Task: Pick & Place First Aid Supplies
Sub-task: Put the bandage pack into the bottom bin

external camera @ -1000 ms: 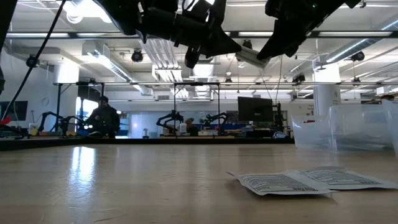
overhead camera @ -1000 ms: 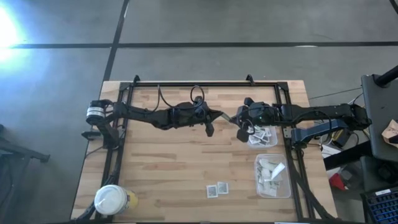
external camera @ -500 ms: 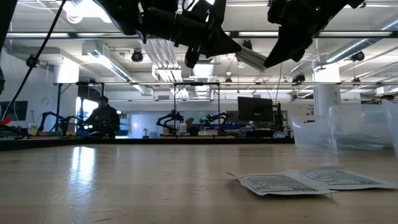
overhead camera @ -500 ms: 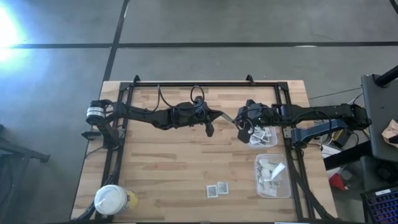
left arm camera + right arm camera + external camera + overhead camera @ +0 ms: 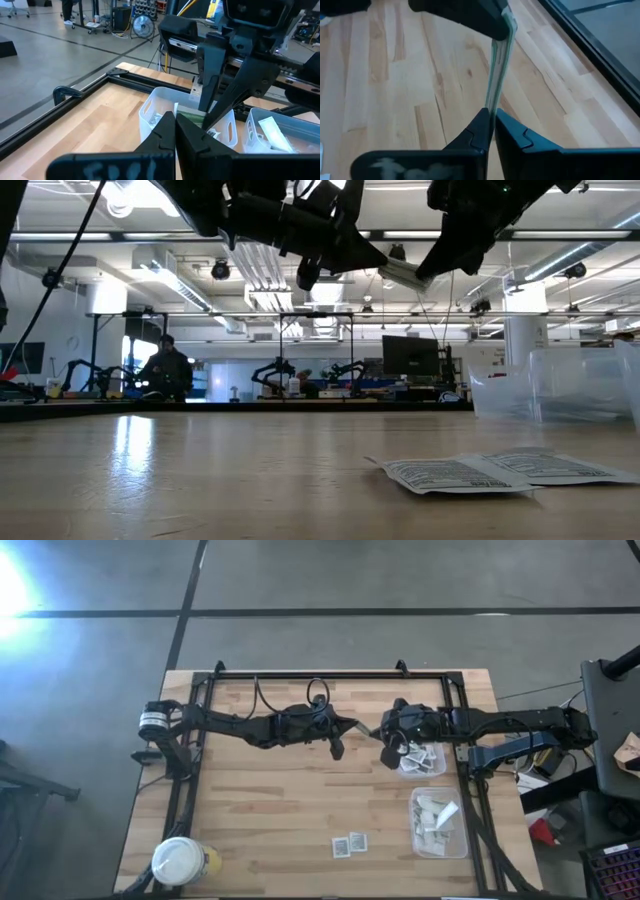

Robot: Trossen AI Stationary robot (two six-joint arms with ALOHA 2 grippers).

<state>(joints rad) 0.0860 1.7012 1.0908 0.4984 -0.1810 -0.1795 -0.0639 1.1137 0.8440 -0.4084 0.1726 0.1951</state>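
A narrow pale green-and-white strip (image 5: 398, 273) hangs in the air over the table's middle, between my two grippers. My left gripper (image 5: 358, 726) reaches in from the table's left and is shut on it. My right gripper (image 5: 385, 737) reaches in from the right, beside the far clear tub (image 5: 422, 758), and is shut on it too. Two square white packets (image 5: 349, 844) lie flat on the wood near the near edge. More strips lie in the near tub (image 5: 438, 823), and white packets lie in the far tub. My left gripper (image 5: 175, 125) pinches the strip's end on the table's left (image 5: 191, 118) between its two fingers, coming roughly level from the table's left. The strip is lifted clear of the table. My right gripper (image 5: 492, 117) pinches the strip's other end (image 5: 495, 102) between its two fingers, coming from the table's right. The strip runs edge-on away from its fingers to the left gripper and touches nothing else.
A white-lidded round jar (image 5: 180, 862) stands at the near left corner. The two clear tubs sit along the right side. A dark frame (image 5: 320, 675) borders the table. Bare wood (image 5: 260, 800) lies between the jar and the packets.
My right gripper has swayed a little toward the table's right and back again. The strip has stayed in the air between both shut grippers.
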